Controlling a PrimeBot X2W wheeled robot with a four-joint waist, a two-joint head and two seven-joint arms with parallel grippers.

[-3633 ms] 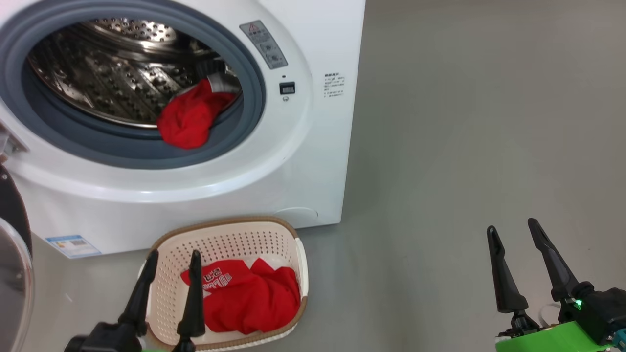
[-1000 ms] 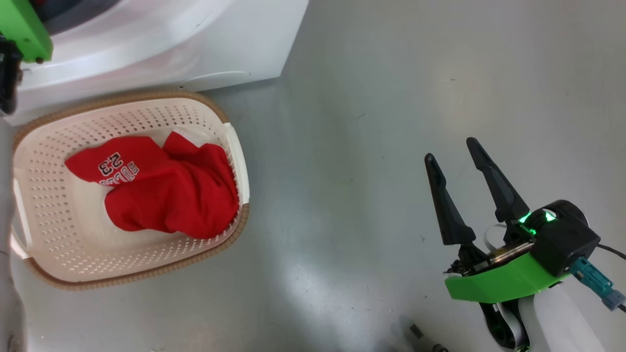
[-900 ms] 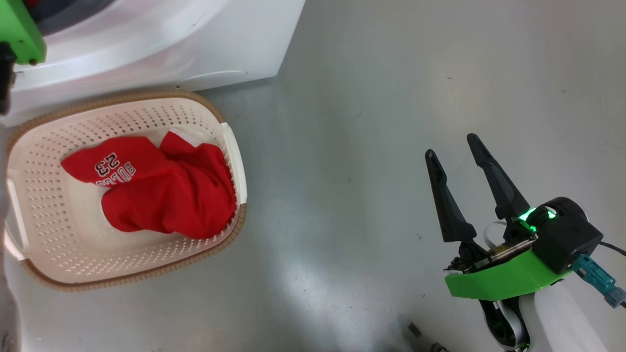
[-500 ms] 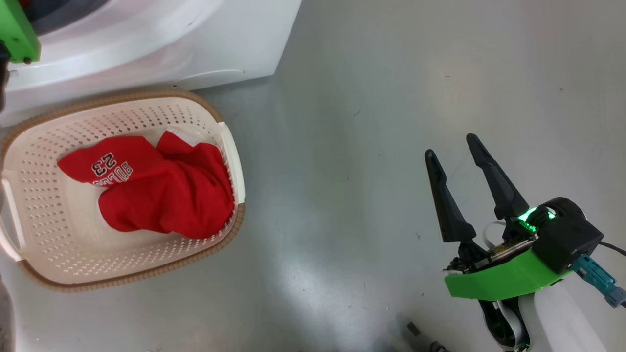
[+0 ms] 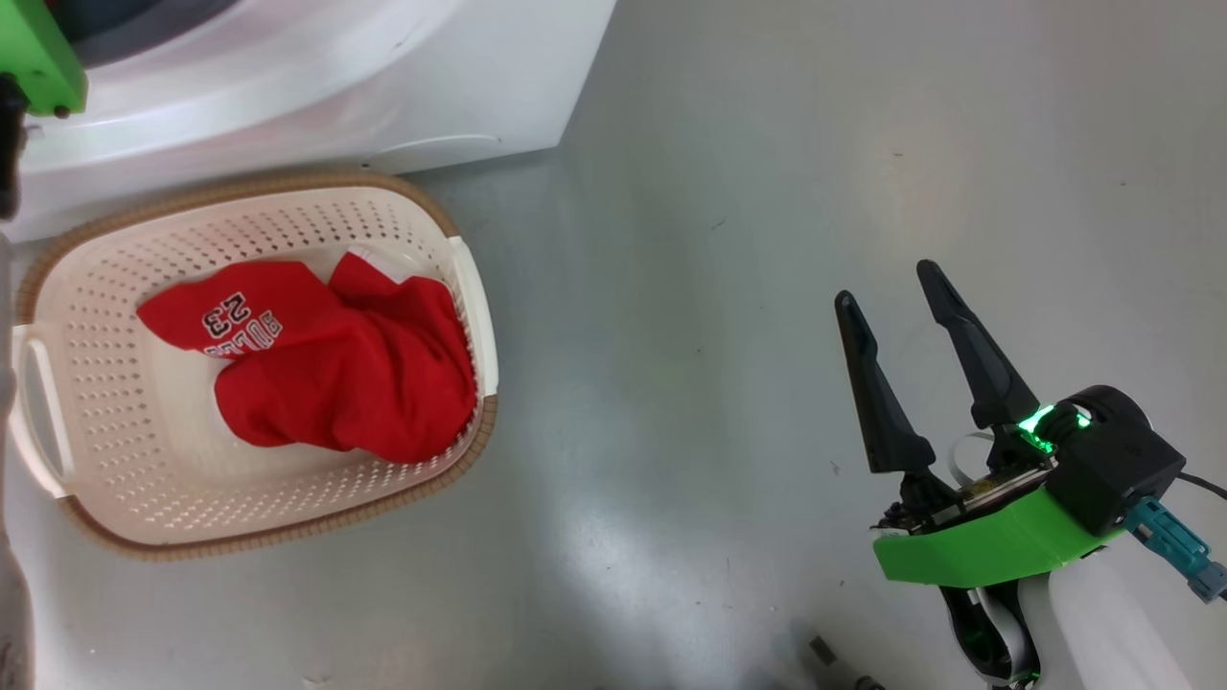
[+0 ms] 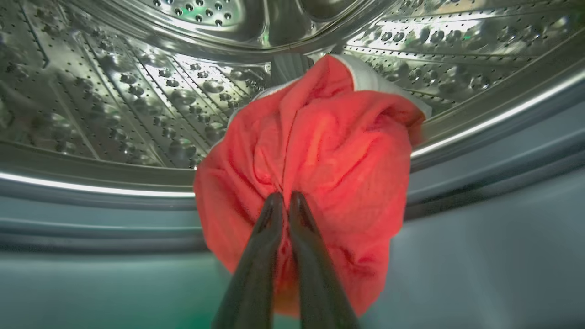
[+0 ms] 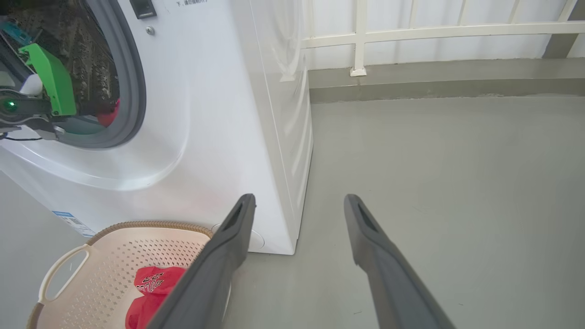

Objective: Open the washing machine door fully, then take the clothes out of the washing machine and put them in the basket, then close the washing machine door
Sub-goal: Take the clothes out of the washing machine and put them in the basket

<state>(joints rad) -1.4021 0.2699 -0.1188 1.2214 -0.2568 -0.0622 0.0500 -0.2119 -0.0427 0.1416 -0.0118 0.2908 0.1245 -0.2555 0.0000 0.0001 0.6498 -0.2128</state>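
Observation:
In the left wrist view my left gripper (image 6: 283, 196) is shut on a bunched red garment (image 6: 320, 160) with a white edge, lying at the drum's lip on the grey rubber ring of the washing machine (image 7: 219, 91). The left arm's green wrist reaches into the drum opening in the right wrist view. Another red garment with "23" lettering (image 5: 326, 369) lies in the cream basket (image 5: 125, 498) on the floor before the machine. My right gripper (image 5: 896, 283) hangs open over bare floor to the right, holding nothing. The door is out of view.
Grey floor (image 5: 719, 240) stretches to the right of the machine and basket. A white railing (image 7: 411, 32) and a low kerb run along the back in the right wrist view.
My left gripper has gone from open to shut on the red garment in the drum. The head view has shifted a lot; the right gripper has moved lower and the basket has stayed put.

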